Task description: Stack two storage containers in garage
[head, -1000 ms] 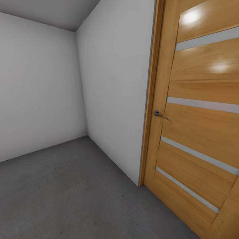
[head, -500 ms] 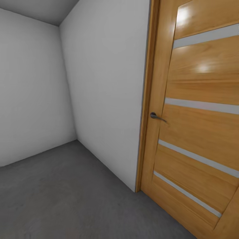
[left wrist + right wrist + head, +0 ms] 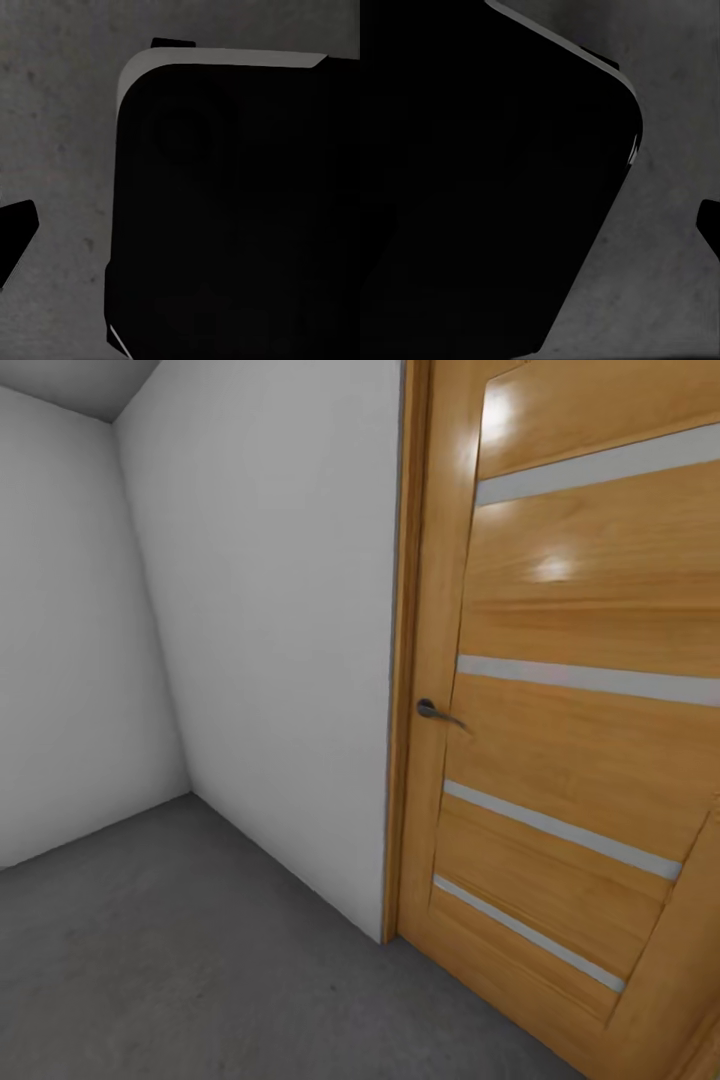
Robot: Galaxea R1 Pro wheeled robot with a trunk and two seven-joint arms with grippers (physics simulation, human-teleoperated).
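The two storage containers are out of view. The head view faces a corner of the garage, with plain white-grey walls (image 3: 270, 640) and the rough dark grey concrete floor (image 3: 180, 960). In the left wrist view one dark fingertip (image 3: 13, 241) sits at the frame's edge over the concrete, with nothing held beside it. The right wrist view has a dark fingertip (image 3: 709, 225) at its edge, also over bare concrete. Both wrist cameras look down past my black base (image 3: 232, 210), also seen as the black base (image 3: 487, 172).
A tall wooden door (image 3: 570, 690) with pale horizontal strips and a grey lever handle (image 3: 434, 711) stands close on the right, shut in its frame. A white wall juts out to the door's left. Concrete floor stretches to the left and toward the corner.
The whole head view has shifted: door, handle and wall corner slid left in the picture, so the camera has turned right. Nothing in the room itself moved.
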